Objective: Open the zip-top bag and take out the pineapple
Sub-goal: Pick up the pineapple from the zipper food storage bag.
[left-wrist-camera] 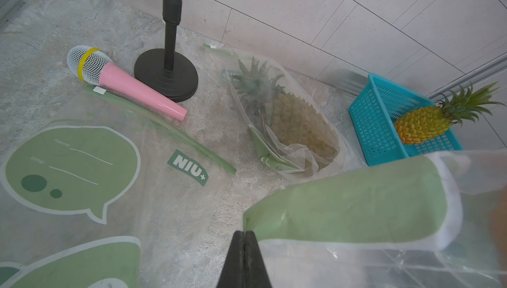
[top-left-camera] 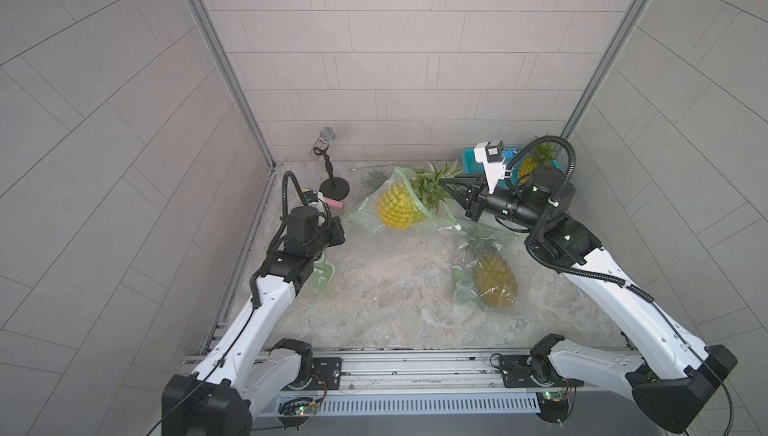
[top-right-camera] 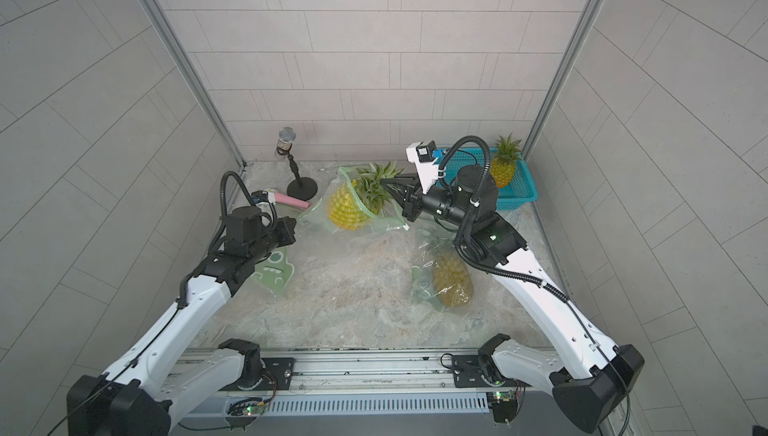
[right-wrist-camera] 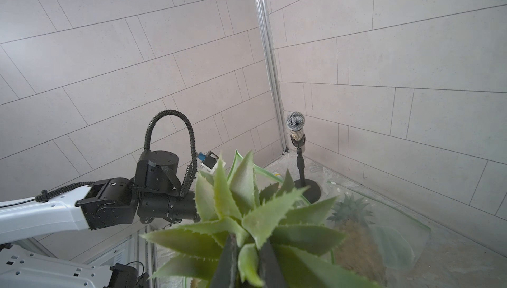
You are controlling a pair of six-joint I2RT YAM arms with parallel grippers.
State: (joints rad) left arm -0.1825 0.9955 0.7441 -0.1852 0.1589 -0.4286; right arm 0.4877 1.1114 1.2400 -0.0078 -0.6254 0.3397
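Toward 12 o'clock on the surface, the pineapple sits part-drawn from the zip-top bag. Its crown is clear of the green mouth and points to 2 o'clock; the yellow body is apparently not yet free of the film. Right gripper, at 3 o'clock of the fruit, has its fingers narrowed on a crown leaf, judged the only firm handle on offer. Left gripper, at 9 o'clock, is pinched tight on the bag's green corner — judged an anchor, so the film holds back while the fruit leaves. Further out are a second bagged pineapple at 5 o'clock and a blue basket at 2 o'clock, holding another.
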